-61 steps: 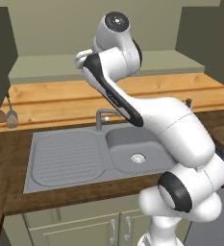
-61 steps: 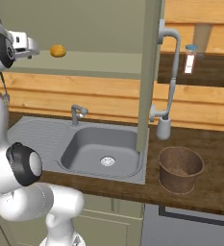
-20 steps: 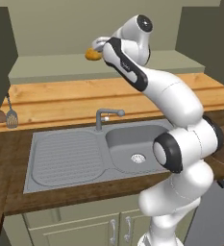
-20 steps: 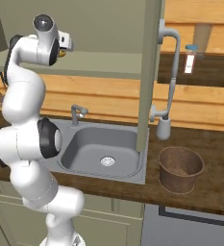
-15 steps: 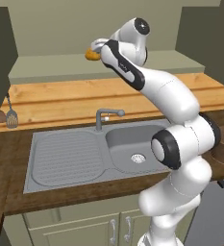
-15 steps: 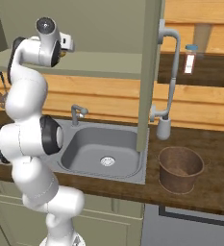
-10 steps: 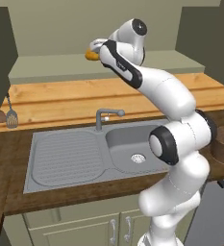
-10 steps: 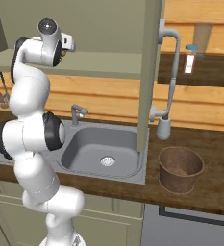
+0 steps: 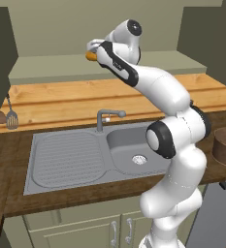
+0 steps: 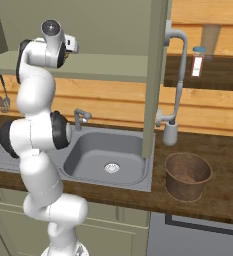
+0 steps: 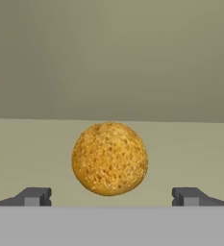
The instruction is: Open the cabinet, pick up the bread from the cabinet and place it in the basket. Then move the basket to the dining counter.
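Change: Reaching up from a lower, folded pose, the arm is now stretching into the open cabinet (image 9: 109, 63), and the gripper (image 11: 111, 196) is closing the last of the gap to the bread (image 11: 109, 158); over the last moment it is only creeping.
Claw: released, jaws spread wide, one dark tip at 8 o'clock and the other at 4 o'clock of the bun in the hand view, neither touching it.
Bread: sitting on the cabinet shelf, centred between the tips; in the left base view it is peeking out just below the hand (image 9: 96, 50).
Meaning: the approach is looking lined up; a little more reach and a squeeze seem to be the next need, and the bun is not yet held.
Basket: the basket (image 10: 188, 176) is waiting on the dark wood counter (image 10: 223, 165), at 3 o'clock of the sink (image 10: 110, 155), well apart from the bread.
Surface: the shelf is flat and pale green, with the bread alone in front of the hand.
Room: a faucet (image 9: 106, 117) is standing behind the sink, a spatula (image 9: 11, 115) is hanging at 9 o'clock, orange wall planks (image 9: 66, 99) are running behind.
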